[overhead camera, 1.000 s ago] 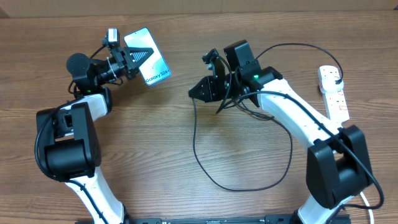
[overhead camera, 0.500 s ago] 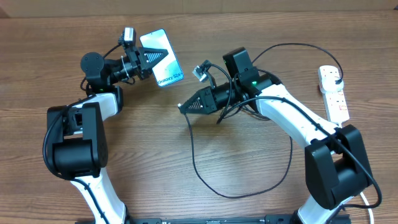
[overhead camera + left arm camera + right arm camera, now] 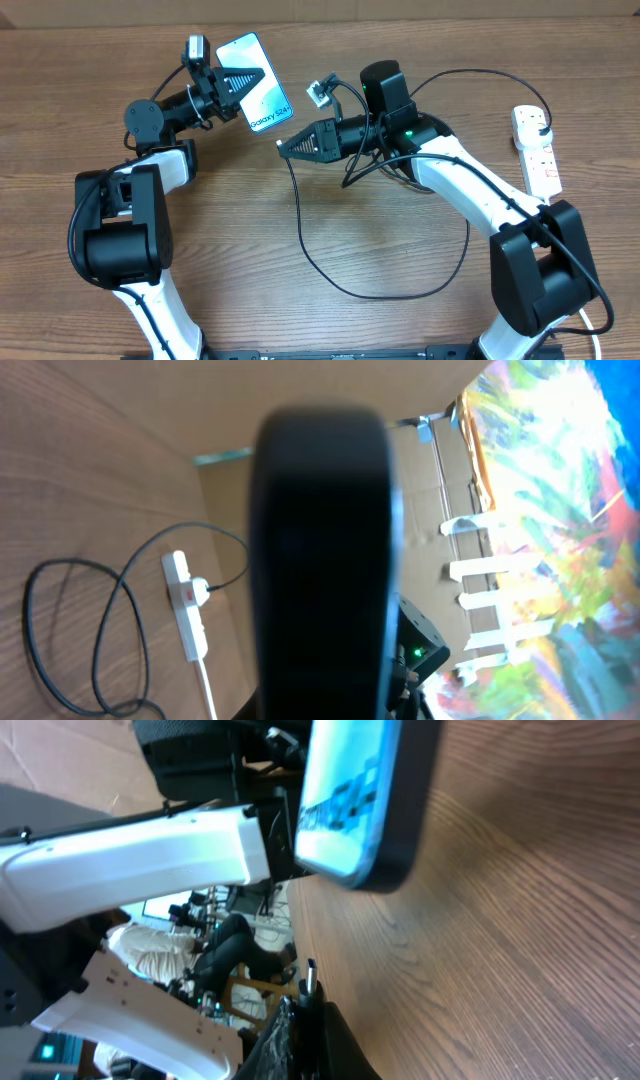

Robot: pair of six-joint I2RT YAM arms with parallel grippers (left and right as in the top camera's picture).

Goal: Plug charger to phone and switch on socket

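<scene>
My left gripper is shut on the phone and holds it tilted above the table, lit blue screen up, "Galaxy S24" text at its lower end. In the left wrist view the phone is a dark edge-on slab hiding the fingers. My right gripper is shut on the charger's connector end, its tip pointing at the phone, a short gap away. The black charger cable loops over the table to its plug in the white socket strip.
The socket strip lies at the far right edge of the wooden table, its thick white lead trailing off behind the right arm. The cable loop covers the middle right of the table. Cardboard and clutter stand beyond the table.
My right gripper has moved left with the connector, closing in on the phone's lower end. My left gripper has shifted right and lifted the phone, tilting it toward the connector.
</scene>
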